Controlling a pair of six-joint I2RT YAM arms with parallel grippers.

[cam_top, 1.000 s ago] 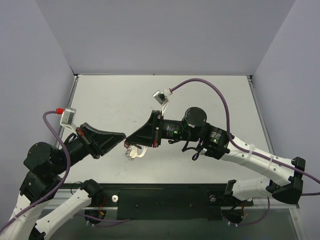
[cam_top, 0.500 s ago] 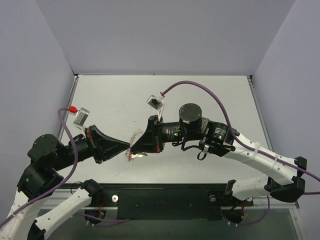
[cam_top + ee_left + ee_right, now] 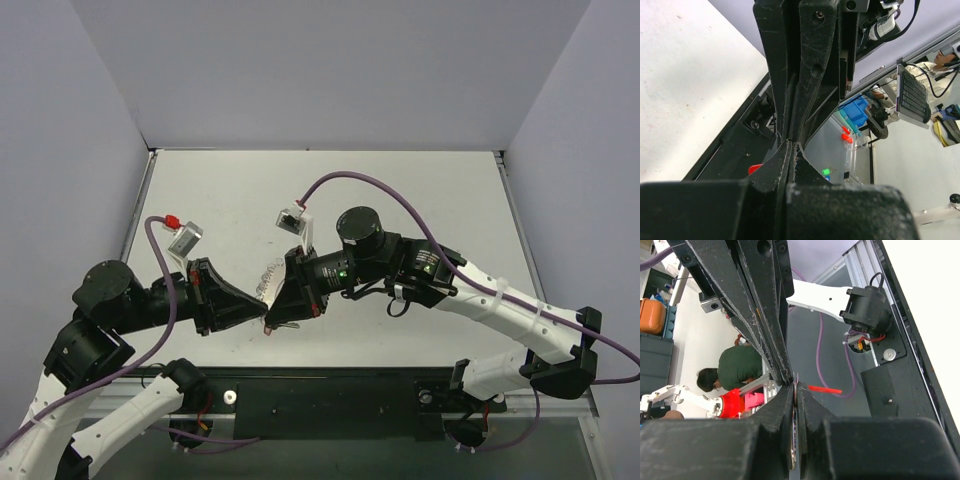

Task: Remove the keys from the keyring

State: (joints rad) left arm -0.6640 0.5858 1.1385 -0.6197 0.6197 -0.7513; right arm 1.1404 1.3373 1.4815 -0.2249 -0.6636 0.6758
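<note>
Saw left gripper [image 3: 257, 316] squeezed closed, tip to tip with right gripper [image 3: 277, 315], above near edge of table [image 3: 420, 190]. Found thin keyring [image 3: 796, 390] pinched edge-on in right fingers [image 3: 770, 430]. Noticed red key [image 3: 268, 327] as a tiny speck just under the tips.

Left gripper [image 3: 258, 316] and right gripper [image 3: 276, 320] tip to tip over bench [image 3: 420, 190], near front edge. Fingers look closed. Silvery keyring [image 3: 266, 280] shows just behind tips.
</note>
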